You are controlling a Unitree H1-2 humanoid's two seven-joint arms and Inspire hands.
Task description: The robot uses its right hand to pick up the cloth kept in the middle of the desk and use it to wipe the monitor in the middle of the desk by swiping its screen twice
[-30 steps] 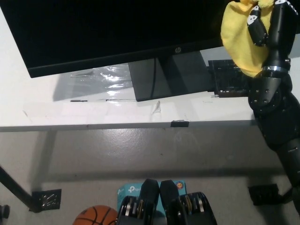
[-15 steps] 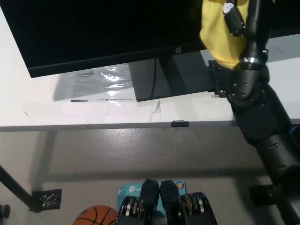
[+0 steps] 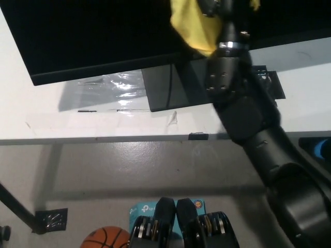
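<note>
A yellow cloth (image 3: 192, 27) is pressed against the black monitor screen (image 3: 93, 36) near the top middle of the head view. My black right hand (image 3: 220, 11) is shut on the cloth, and most of the hand is cut off by the top edge. The black forearm (image 3: 243, 108) runs down to the bottom right and covers the monitor's lower right part. The monitor's stand (image 3: 173, 88) rests on the white desk (image 3: 77, 121). My white left hand is out of view.
A strip of clear plastic (image 3: 111, 85) lies on the desk left of the stand. A dark flat object (image 3: 271, 85) shows behind the forearm. Below the desk edge are a basketball (image 3: 106, 238), a blue box (image 3: 142, 211) and a desk leg foot (image 3: 51, 219).
My right arm has swept leftwards across the screen with the yellow cloth, from the right edge of the monitor to about its middle. The camera has not shifted.
</note>
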